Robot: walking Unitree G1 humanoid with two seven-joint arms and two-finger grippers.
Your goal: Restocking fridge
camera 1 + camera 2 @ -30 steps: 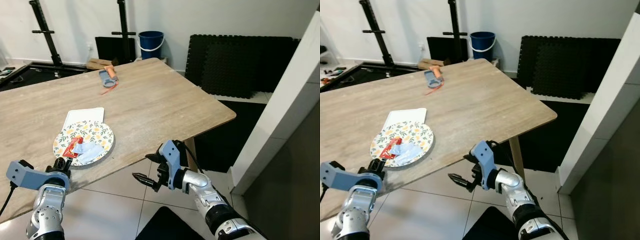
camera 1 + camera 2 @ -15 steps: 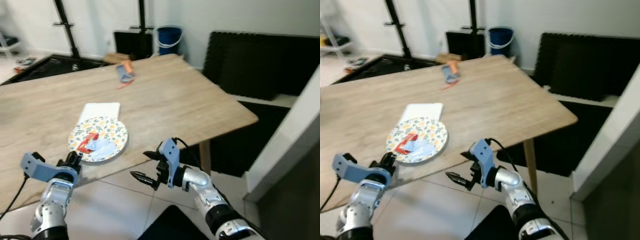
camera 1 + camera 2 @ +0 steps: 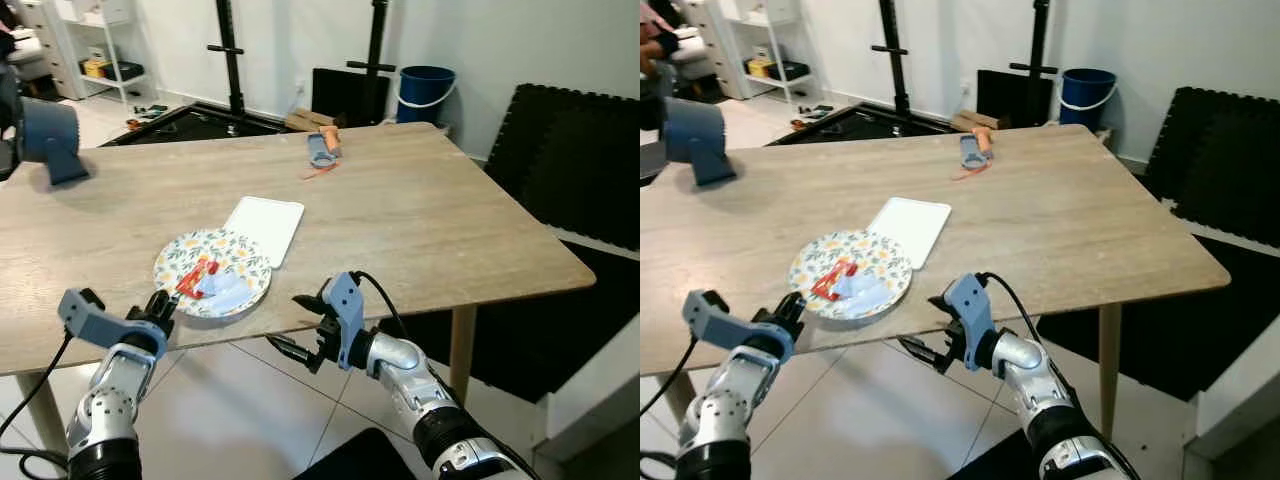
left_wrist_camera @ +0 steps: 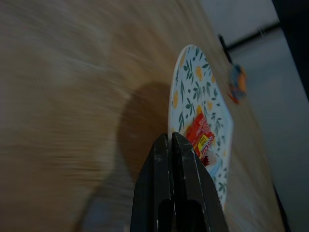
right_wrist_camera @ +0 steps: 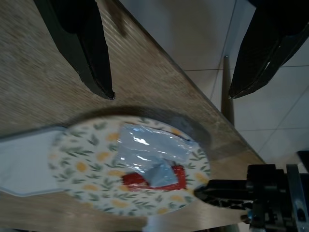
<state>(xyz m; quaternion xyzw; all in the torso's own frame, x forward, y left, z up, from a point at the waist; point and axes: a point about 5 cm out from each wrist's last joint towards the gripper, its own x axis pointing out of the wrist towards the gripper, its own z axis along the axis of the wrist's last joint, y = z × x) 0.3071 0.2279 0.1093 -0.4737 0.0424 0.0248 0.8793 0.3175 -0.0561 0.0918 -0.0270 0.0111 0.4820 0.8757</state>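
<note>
We've got both arms parked at the near edge of the wooden table (image 3: 420,210), and our left gripper (image 3: 163,305) has its fingers pressed together on the rim of the floral plate (image 3: 240,265). That plate holds a red wrapper (image 3: 196,279) and a pale blue packet (image 3: 222,287), with a white tray (image 3: 268,215) tucked against its far side. Our right gripper (image 3: 300,328) hangs spread wide and empty just off the table edge, beside the plate.

Floral plate (image 3: 237,260) near table edge, red packet (image 3: 195,278), clear wrapper (image 3: 222,287)
</note>
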